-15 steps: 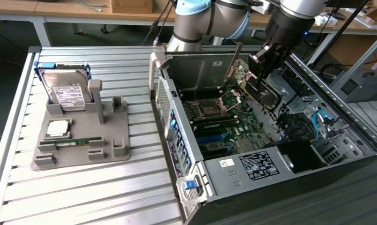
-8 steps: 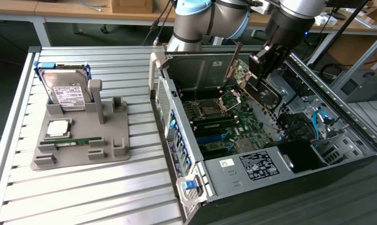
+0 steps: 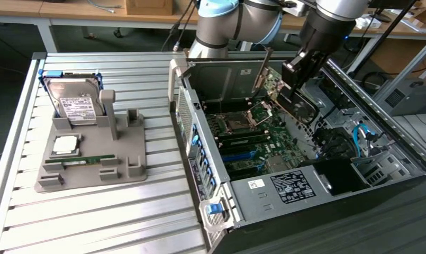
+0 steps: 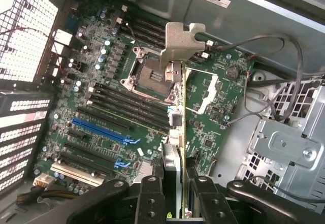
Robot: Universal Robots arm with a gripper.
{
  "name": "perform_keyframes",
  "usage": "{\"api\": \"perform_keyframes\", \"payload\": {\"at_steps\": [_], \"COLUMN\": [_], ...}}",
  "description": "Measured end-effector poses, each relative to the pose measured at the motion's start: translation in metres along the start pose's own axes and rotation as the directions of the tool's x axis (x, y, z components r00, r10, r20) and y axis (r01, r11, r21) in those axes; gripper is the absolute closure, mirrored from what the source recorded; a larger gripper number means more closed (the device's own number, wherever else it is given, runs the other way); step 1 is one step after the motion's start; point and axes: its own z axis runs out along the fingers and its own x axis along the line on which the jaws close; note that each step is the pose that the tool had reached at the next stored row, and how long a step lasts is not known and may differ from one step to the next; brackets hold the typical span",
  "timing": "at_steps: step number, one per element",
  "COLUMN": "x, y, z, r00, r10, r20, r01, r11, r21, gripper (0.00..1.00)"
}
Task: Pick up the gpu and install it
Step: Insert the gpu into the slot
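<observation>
The gpu (image 3: 273,85) is a dark green card with a pale metal end bracket (image 3: 263,69). It hangs tilted over the open computer case (image 3: 283,185), above the motherboard (image 3: 255,143). My gripper (image 3: 295,79) is shut on the card's far edge. In the wrist view the gpu (image 4: 175,117) appears edge-on, with its bracket (image 4: 179,43) at the far end. The black fingers (image 4: 152,196) clamp it from both sides, so the gripper (image 4: 176,196) holds it. Beneath it lie the blue expansion slot (image 4: 101,130) and the empty CPU socket (image 4: 144,71). The card touches no slot.
A grey fixture (image 3: 128,174) on the slatted table at the exterior view's left carries a silver hard drive (image 3: 75,106), a CPU (image 3: 64,144) and a RAM stick (image 3: 89,159). Case walls, a drive cage (image 4: 284,148) and loose cables (image 4: 274,71) surround the motherboard.
</observation>
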Motion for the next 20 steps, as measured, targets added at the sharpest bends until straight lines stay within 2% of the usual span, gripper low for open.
{"api": "perform_keyframes", "payload": {"at_steps": [20], "x": [0.0000], "y": [0.0000], "z": [0.0000], "r00": [0.9959], "r10": [-0.091], "r20": [-0.0012], "r01": [0.091], "r11": [0.9959], "r21": [-0.0023], "gripper": [0.73]}}
